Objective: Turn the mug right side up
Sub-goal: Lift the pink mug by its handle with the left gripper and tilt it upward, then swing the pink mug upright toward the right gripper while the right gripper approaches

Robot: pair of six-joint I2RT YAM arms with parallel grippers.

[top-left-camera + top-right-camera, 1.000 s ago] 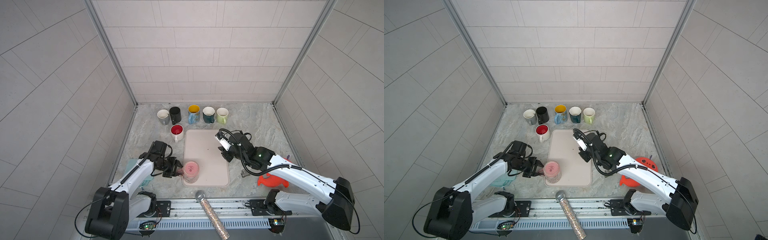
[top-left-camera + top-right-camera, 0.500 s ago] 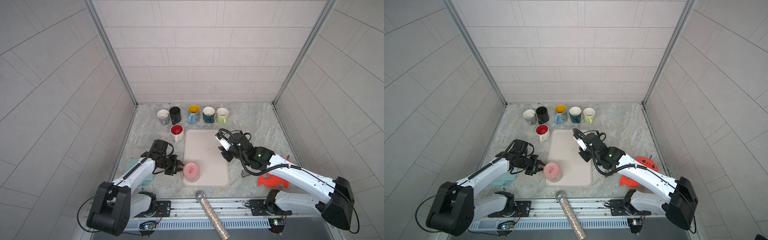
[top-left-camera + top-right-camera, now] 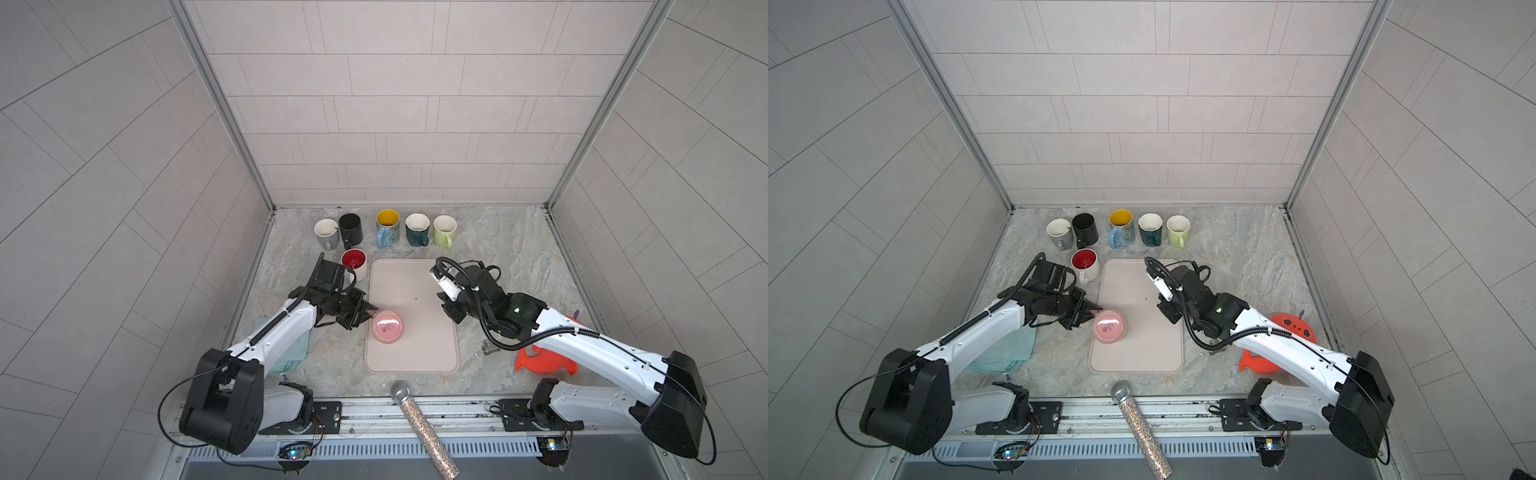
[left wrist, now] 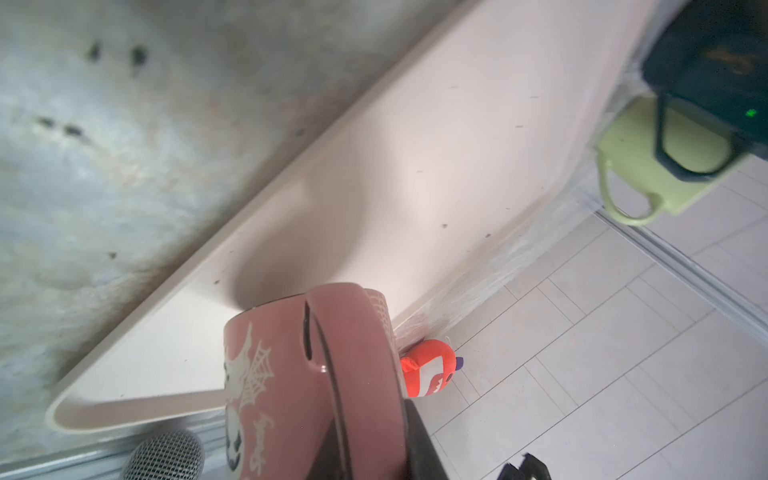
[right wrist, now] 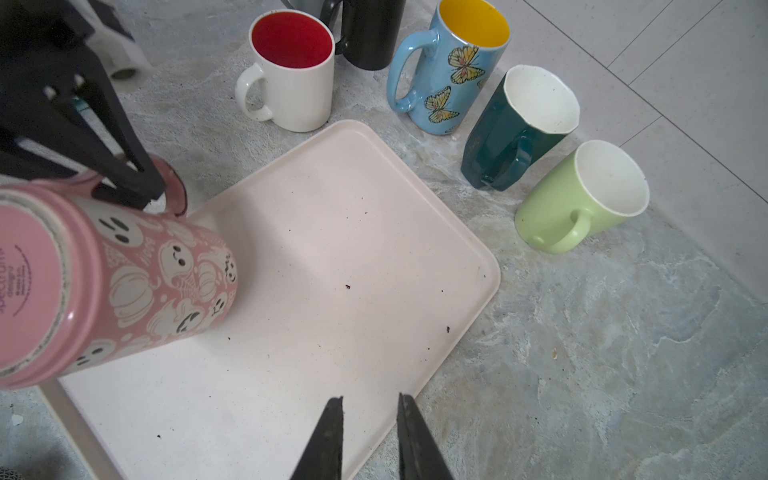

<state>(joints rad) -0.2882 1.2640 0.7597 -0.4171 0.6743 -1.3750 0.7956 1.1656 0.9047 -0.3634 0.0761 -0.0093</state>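
The pink mug [image 3: 388, 327] [image 3: 1110, 326] with ghost prints is bottom up over the left side of the beige tray [image 3: 411, 361] [image 3: 1142, 361]. My left gripper [image 3: 368, 313] [image 3: 1092, 311] is shut on the mug's handle, seen up close in the left wrist view [image 4: 361, 415]. The right wrist view shows its black fingers [image 5: 137, 183] pinching the handle beside the mug [image 5: 104, 282]. My right gripper [image 3: 446, 299] [image 3: 1163, 299] [image 5: 370, 401] hovers over the tray's right edge [image 5: 478, 291], narrowly open with nothing in it.
Several upright mugs line the back, from grey [image 3: 325, 233] to light green [image 3: 444, 231]. A red-lined white mug [image 3: 354, 262] stands by the tray's back left corner. A glitter microphone [image 3: 419, 424] lies in front, an orange plush [image 3: 544, 361] at right, a teal cloth [image 3: 291, 353] at left.
My left gripper has closed on the mug's handle. The mug has shifted a little toward the back with it. The right arm has stayed put.
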